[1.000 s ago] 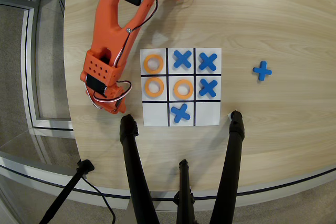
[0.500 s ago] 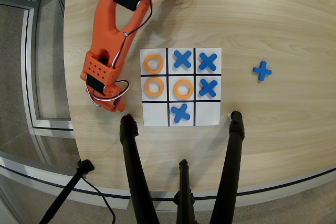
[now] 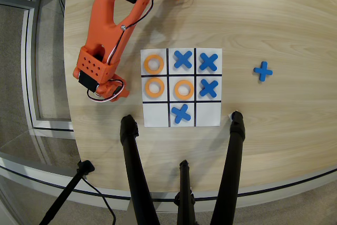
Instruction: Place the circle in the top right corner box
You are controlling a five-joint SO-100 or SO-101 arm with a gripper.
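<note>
The black-lined 3x3 sheet [image 3: 181, 106] lies mid-table. Three orange rings lie on it: in the top left cell [image 3: 154, 64], the middle left cell [image 3: 154, 87] and the centre cell [image 3: 183, 89]. Blue crosses fill the top middle [image 3: 182, 59], top right [image 3: 208, 61], middle right [image 3: 208, 87] and bottom middle [image 3: 180, 113] cells. The bottom left [image 3: 156, 114] and bottom right [image 3: 208, 114] corner cells are plain white. My orange arm reaches down the left side. Its gripper [image 3: 108, 92] points down at the table just left of the sheet, and its fingers are hidden under the wrist.
A loose blue cross [image 3: 263, 70] lies on the table right of the sheet. Black tripod legs [image 3: 134, 172] [image 3: 231, 162] stand on the table near its front edge, just below the sheet. The table's left edge [image 3: 67, 77] runs close to the gripper.
</note>
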